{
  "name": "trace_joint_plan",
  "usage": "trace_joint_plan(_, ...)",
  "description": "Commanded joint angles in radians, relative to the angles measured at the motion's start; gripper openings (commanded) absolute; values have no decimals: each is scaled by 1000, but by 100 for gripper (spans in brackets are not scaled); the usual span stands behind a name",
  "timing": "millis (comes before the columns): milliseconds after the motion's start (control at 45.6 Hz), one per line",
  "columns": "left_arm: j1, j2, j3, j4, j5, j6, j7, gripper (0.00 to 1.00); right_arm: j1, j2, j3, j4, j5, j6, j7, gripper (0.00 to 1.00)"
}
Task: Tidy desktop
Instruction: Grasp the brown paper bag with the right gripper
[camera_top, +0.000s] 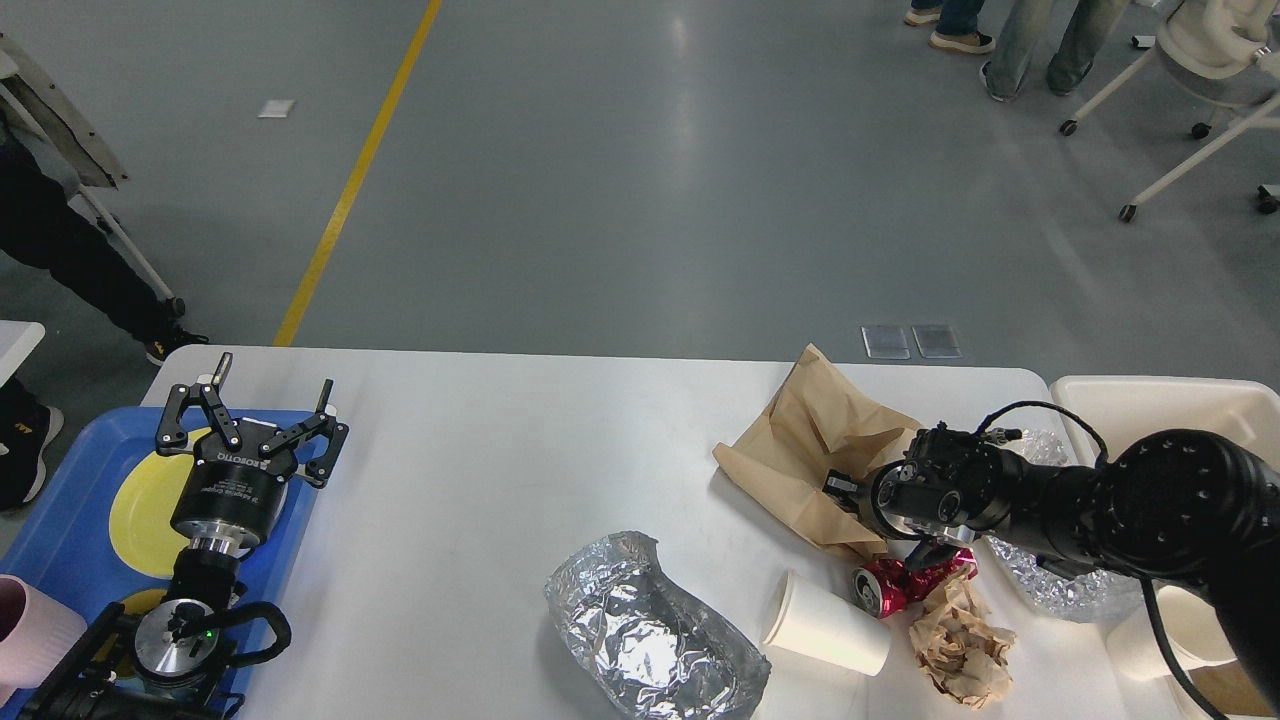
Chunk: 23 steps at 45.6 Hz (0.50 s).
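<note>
just under the right gripper (845, 490), pinched on the paper bag (815, 440), lies a can (905, 582) — dragging may knock it away.

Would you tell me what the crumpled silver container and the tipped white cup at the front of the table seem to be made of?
The silver container looks like thin aluminium foil: shiny, finely creased, dented walls. The white cup looks like matte paper, with a plain, unglossy wall and a thin rim, though a coating cannot be ruled out.

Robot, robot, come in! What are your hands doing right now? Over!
Left gripper open over blue tray. Right gripper on brown paper bag, grip unclear. Desktop cluttered: foil, cups, can.
</note>
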Motion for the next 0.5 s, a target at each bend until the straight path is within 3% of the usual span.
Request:
trace_joint_plan(0, 0, 0, 0, 0, 0, 0, 0, 97, 9, 0, 0, 7, 0, -3, 2, 0)
trace_joint_plan(175, 0, 0, 0, 0, 0, 0, 2, 97, 50, 2, 6, 56, 7, 4, 8, 0)
trace_joint_plan(329, 0, 0, 0, 0, 0, 0, 2, 97, 201, -43, -12, 209, 101, 33, 8, 0)
trace_joint_plan(482, 0, 0, 0, 0, 1, 0, 2, 97, 389, -101, -84, 367, 135, 138, 8, 0)
